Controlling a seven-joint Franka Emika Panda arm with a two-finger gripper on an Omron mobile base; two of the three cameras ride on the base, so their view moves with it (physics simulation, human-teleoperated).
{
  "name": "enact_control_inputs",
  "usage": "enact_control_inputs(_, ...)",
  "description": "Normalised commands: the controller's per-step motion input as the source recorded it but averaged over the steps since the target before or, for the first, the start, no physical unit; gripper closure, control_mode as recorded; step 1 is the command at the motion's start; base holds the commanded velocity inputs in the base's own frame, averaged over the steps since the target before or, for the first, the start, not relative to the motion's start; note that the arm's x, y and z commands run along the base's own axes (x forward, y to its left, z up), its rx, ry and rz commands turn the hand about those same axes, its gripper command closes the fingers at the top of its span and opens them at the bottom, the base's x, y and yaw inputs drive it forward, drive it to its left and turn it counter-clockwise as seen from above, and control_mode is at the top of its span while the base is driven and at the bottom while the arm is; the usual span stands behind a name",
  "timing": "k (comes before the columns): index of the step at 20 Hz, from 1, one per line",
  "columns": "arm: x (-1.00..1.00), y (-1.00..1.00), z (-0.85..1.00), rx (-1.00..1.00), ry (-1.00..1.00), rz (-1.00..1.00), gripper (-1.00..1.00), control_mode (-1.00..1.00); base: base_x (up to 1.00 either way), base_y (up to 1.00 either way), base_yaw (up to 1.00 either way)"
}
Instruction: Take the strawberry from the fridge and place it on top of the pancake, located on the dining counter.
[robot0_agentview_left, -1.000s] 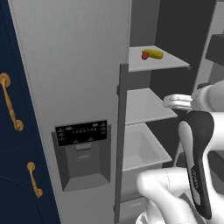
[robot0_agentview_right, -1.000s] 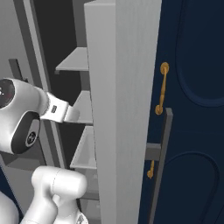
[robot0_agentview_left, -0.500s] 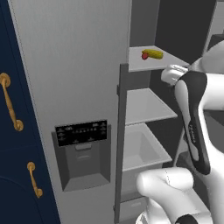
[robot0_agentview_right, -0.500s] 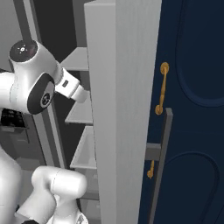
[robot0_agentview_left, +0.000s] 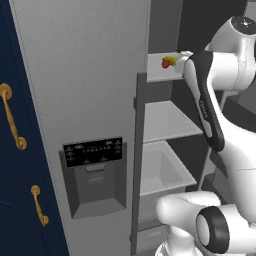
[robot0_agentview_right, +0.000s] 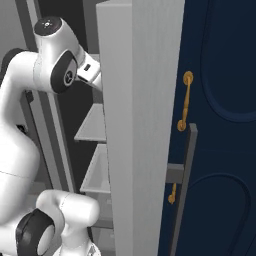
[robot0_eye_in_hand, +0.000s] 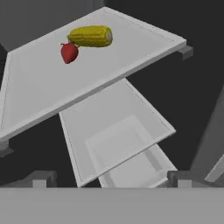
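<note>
Strawberry: one strawberry (robot0_eye_in_hand: 69, 52), small and red, lies on the top fridge shelf (robot0_eye_in_hand: 52, 92); in the left base view it shows as a red speck (robot0_agentview_left: 165, 63) near the shelf's middle.
Corn: one yellow corn cob (robot0_eye_in_hand: 91, 36) lies just beside the strawberry, touching or nearly touching it; which, I cannot tell.
Fridge: one light-grey fridge (robot0_agentview_left: 80, 75), its right door open; the closed left door carries one dark dispenser panel (robot0_agentview_left: 93, 151).
Shelves: three pale levels count downward in the hand view: the top shelf with the two foods, a second shelf (robot0_eye_in_hand: 109, 118) below it, and a drawer-like bin (robot0_eye_in_hand: 131, 168) lowest.
Open door: one grey door slab (robot0_agentview_right: 140, 125) stands edge-on in the right base view, with one dark vertical handle (robot0_agentview_right: 184, 190).
Claw: one claw (robot0_eye_in_hand: 109, 179), its two dark tips standing wide apart at the bottom of the hand view, gripping nothing; it hangs above and well apart from the strawberry.
Arm: one white arm (robot0_agentview_left: 220, 90) reaches up toward the top shelf.
Cabinets: navy cabinet fronts (robot0_agentview_left: 15, 200) flank the fridge; two brass handles (robot0_agentview_left: 12, 122) in the left base view, two in the right base view (robot0_agentview_right: 185, 100).
</note>
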Motion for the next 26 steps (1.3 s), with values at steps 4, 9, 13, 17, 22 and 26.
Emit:
enact_control_inputs(4,0.55,0.00,0.10,-0.10,-0.28,0.00,-1.00,-1.00,0.00,0.00,0.00)
enact_control_inputs(9,0.70,-0.01,0.27,-0.06,-0.04,0.00,-1.00,-1.00,0.00,0.00,0.00)
enact_control_inputs(13,0.72,-0.04,0.23,0.00,0.26,0.00,-1.00,-1.00,0.00,0.00,0.00)
enact_control_inputs(17,0.81,-0.04,-0.09,0.00,0.05,0.00,-1.00,-1.00,0.00,0.00,0.00)
enact_control_inputs(22,0.66,0.00,-0.16,0.00,-0.02,0.00,-1.00,-1.00,0.00,0.00,0.00)
enact_control_inputs(26,0.54,0.00,-0.20,0.00,0.04,0.00,-1.00,-1.00,0.00,0.00,0.00)
